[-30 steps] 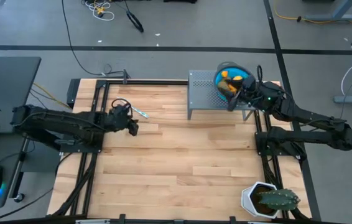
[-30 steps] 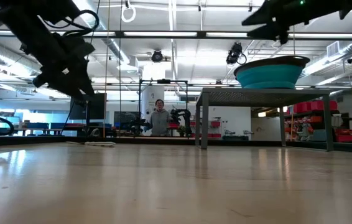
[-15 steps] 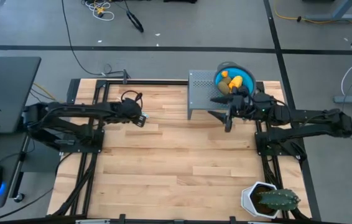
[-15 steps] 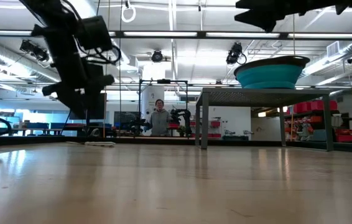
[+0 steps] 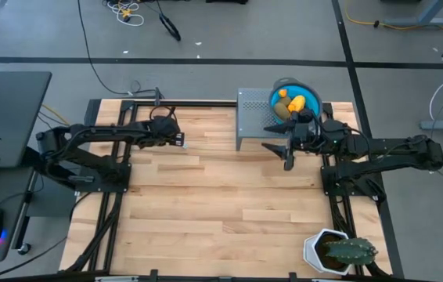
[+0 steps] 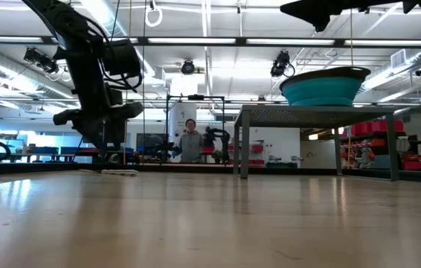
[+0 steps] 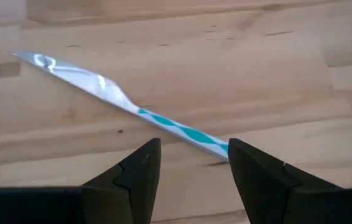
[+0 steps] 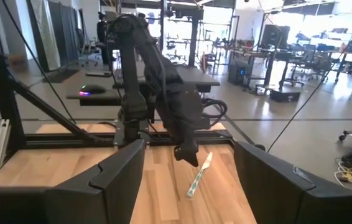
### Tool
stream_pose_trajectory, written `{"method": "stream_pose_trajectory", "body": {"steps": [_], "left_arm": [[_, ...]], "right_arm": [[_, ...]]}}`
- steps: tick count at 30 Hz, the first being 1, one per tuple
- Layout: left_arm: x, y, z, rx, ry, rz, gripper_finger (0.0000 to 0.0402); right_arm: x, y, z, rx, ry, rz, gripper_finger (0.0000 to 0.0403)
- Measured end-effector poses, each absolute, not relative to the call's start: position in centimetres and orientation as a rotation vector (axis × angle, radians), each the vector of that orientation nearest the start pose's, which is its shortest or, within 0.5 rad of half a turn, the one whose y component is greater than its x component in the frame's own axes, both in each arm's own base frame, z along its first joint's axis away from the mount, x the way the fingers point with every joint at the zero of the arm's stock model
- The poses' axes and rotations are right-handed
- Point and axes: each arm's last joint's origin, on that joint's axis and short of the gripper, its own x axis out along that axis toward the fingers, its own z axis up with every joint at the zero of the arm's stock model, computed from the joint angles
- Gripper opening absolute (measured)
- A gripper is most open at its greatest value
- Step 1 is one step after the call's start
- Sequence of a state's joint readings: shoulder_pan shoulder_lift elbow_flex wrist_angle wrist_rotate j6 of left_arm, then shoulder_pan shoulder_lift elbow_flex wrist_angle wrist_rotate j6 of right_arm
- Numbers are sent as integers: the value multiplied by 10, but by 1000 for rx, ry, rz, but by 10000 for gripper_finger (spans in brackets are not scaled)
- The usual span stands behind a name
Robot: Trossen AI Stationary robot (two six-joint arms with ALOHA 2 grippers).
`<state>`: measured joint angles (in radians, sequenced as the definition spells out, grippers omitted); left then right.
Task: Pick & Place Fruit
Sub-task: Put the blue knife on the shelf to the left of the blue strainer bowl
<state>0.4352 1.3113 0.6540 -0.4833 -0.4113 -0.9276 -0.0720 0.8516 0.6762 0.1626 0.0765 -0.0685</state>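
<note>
The fruit (image 5: 292,102) lies in the round blue bowl (image 5: 307,94) on a grey perforated stand (image 5: 254,117). Yellow, olive-brown and orange pieces show; my right arm hides the rest. My right gripper (image 5: 275,136) is open and held level above the table in front of the stand, pointing toward the table's left. My left gripper (image 7: 191,163) is open above the thin silvery-white stick (image 7: 120,99), which has teal marks and lies flat on the wood. The low view shows the left gripper (image 6: 105,119) well clear of the tabletop.
The stand raises the bowl (image 6: 322,83) above the tabletop at the far right. A potted cactus (image 5: 339,251) sits at the near right corner. A person (image 6: 190,141) stands in the room beyond the far edge. Bare wood (image 5: 221,196) fills the middle and near part of the table.
My right gripper drew back from over the bowl toward the table's left and near side, then stayed in front of the stand. My left gripper moved toward the far edge and a little right, coming down over the stick. The stick and the bowl have kept their places.
</note>
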Motion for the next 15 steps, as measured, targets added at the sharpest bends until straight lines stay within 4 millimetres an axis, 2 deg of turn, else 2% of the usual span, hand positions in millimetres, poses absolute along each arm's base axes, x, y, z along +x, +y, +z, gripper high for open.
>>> {"method": "stream_pose_trajectory", "body": {"steps": [7,15], "left_arm": [[196,108,166,-858,724,1263,196],[204,113,140,-879,802,1302,194]], "right_arm": [[194,-14,317,-69,18,-139,259],[194,-14,317,-69,19,-139,259]]}}
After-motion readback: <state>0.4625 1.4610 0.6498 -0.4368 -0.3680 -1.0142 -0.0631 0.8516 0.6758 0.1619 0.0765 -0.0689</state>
